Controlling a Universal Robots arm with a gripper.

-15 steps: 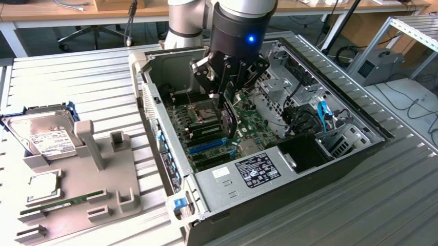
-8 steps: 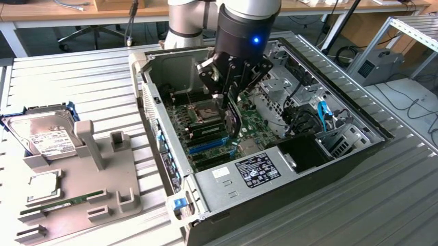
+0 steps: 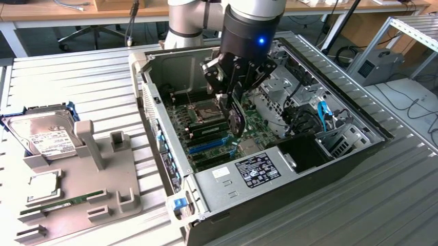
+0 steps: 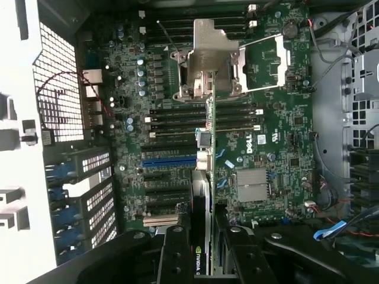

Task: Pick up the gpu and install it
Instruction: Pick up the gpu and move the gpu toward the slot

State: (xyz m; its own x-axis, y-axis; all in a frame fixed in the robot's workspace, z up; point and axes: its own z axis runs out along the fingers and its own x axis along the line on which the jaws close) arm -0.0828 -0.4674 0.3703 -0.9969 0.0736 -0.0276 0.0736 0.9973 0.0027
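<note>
Wrist view: the gpu (image 4: 201, 195) shows edge-on, a thin dark card running straight out from the gripper (image 4: 201, 239). The fingers (image 4: 176, 248) are mostly closed and press on the card's two flat faces, so the card is held. It hangs inside the open computer case (image 3: 205, 192), edge down over the motherboard (image 4: 266, 142). I cannot tell whether its lower edge touches the board yet.

The blue expansion slot (image 4: 169, 161) and the dark slots next to it lie just beside the card's line rather than under it. If the card goes down like this, its connector edge would likely land on bare board or on small parts, and could scrape or bend them.

In the exterior view the card looks slightly tilted under the gripper. A tilted card would probably jam at one end of a slot instead of seating.

The grip covers a small patch of smooth faces, so a push against a stiff slot could make the card slide or pivot between the fingers.

The perforated slot covers (image 4: 95, 201) on the case's rear wall are well away from the card. The card's end bracket cannot catch there yet.

The blue cables (image 3: 323, 114), at the exterior view's right, are well apart from the card.
</note>
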